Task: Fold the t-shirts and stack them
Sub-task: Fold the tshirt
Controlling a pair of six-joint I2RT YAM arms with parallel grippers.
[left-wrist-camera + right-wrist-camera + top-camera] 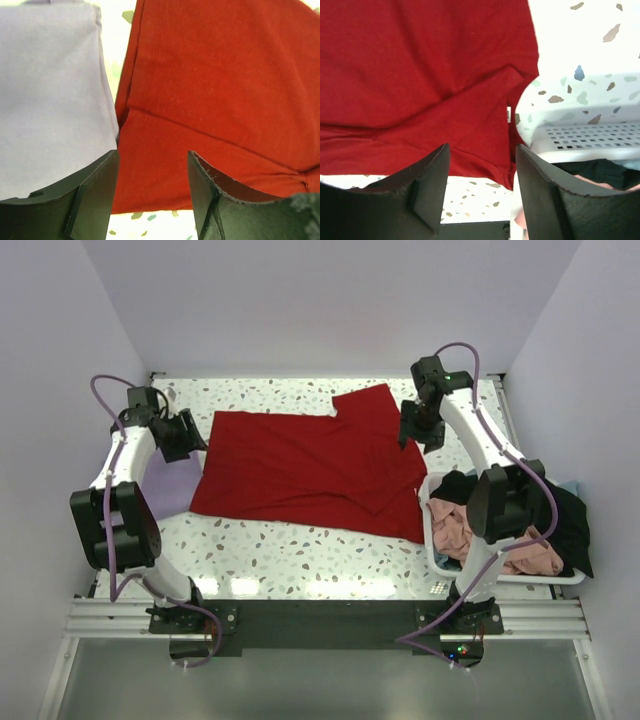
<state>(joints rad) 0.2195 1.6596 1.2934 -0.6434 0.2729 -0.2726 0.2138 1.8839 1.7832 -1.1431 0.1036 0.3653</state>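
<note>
Red shirt (300,465) spread mid-frame in top view, long axis left to right. Our left gripper (192,438) hangs open at its left edge, our right gripper (413,430) open at right edge; we judge both equally near.

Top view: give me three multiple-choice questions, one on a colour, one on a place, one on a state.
1. The basket is which colour? A blue; B black; C white.
2. The lavender shirt lies where? A on the basket; B left of the red shirt; C on the red shirt.
3. The left claw and right claw are? A open; B shut on cloth; C shut, empty.
Answers: 1 C, its rim is white. 2 B, it lies by the red shirt's left edge. 3 A, the wrist views show both gaping, holding nothing.
</note>
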